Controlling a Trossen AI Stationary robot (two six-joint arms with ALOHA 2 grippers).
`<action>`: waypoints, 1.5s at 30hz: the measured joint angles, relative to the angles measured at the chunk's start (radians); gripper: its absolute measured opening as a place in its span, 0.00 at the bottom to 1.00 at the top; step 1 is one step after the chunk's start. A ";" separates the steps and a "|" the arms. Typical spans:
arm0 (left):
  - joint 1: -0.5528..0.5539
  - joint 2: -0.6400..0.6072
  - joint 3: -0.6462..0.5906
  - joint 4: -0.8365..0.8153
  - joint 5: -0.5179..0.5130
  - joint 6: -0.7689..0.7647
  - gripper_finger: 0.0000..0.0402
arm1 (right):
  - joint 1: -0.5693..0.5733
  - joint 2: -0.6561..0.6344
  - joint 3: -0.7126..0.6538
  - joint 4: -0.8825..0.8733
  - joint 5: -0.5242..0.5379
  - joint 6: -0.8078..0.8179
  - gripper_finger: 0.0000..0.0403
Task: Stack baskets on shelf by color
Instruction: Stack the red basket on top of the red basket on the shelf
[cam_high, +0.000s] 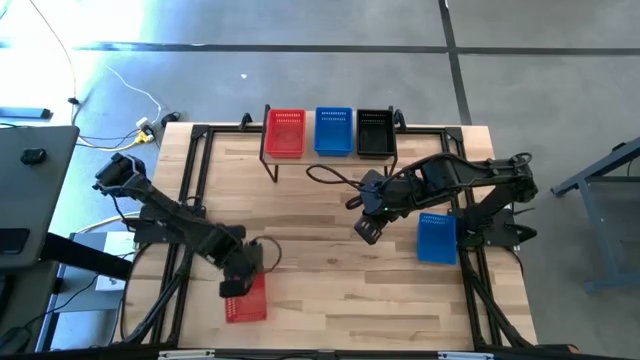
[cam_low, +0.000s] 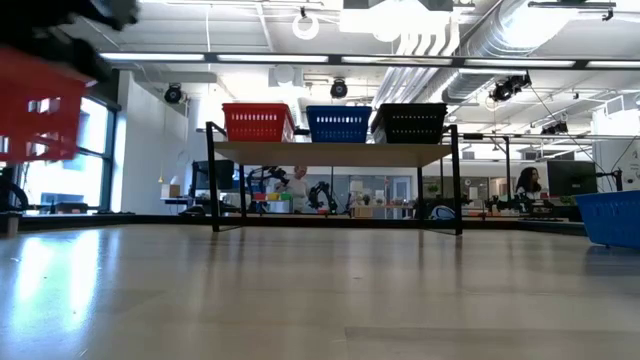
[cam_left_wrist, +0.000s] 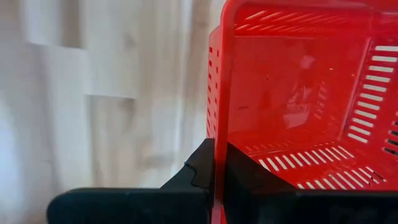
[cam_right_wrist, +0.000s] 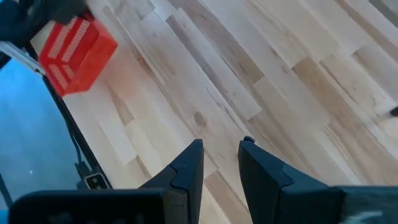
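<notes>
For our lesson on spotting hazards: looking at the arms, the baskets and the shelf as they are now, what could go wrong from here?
1. The left gripper pinches only one wall of its red basket, so the basket might tilt or slip in transit.
2. The shelf already holds red, blue and black baskets side by side; a slightly off placement might knock the blue one.
3. The right gripper hangs open mid-table, possibly in the left arm's path.

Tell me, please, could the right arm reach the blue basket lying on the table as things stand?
Probably yes: the blue basket lies just beside the right gripper, which is open and empty, with nothing between them.
</notes>
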 joint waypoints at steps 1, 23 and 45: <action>0.021 -0.003 0.016 -0.020 0.000 0.017 0.00 | 0.000 0.000 0.000 0.001 0.000 -0.017 0.22; 0.471 -0.003 0.322 -0.314 -0.004 0.288 0.00 | -0.043 0.000 0.000 0.119 -0.037 -0.697 0.22; 0.828 -0.003 0.459 -0.380 0.079 0.250 0.00 | -0.131 0.000 0.000 0.429 -0.073 -1.420 0.22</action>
